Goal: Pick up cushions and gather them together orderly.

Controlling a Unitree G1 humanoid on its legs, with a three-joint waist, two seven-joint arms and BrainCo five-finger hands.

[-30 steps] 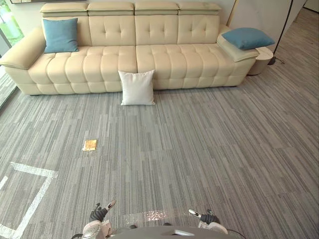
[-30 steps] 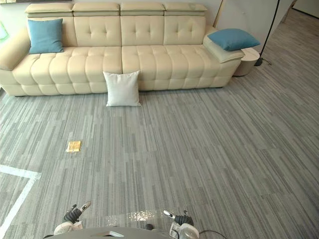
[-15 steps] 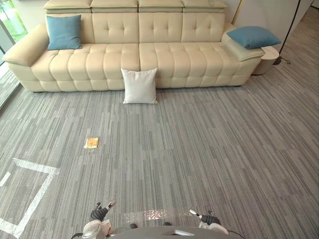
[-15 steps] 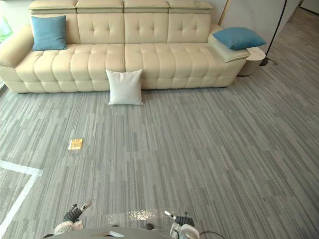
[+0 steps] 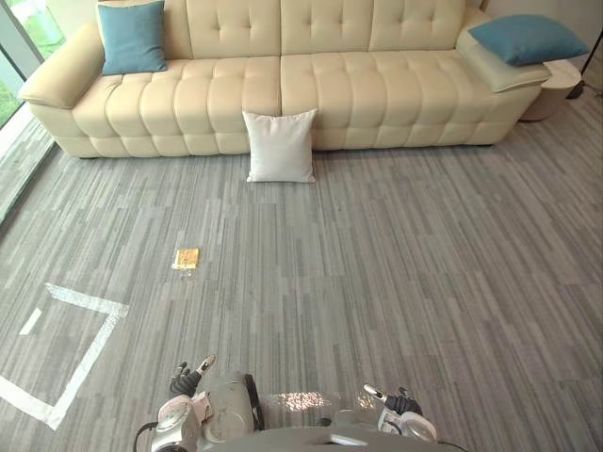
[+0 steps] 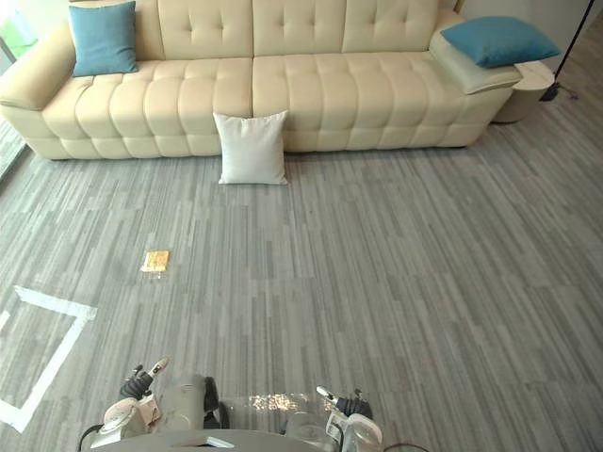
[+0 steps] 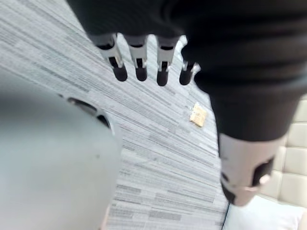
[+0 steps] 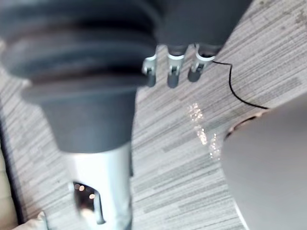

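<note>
Seen from the head: nothing gathered yet. White cushion (image 5: pixel 281 144) propped on the floor against the front of the sofa (image 5: pixel 377 85), mid-left. Left blue cushion (image 5: pixel 132 36) on the far-left seat, right blue cushion (image 5: pixel 528 38) on the far-right armrest, all well apart. Wide open carpet ahead; only a yellow scrap (image 5: pixel 186 258) and tape lines (image 5: pixel 85 344) at left to skirt. Left hand (image 5: pixel 188 380) and right hand (image 5: pixel 396 404) low at the near edge.

Left wrist: fingers (image 7: pixel 139 68) straight, slightly spread, holding nothing.

Right wrist: fingers (image 8: pixel 172 73) loose, likewise empty.
</note>
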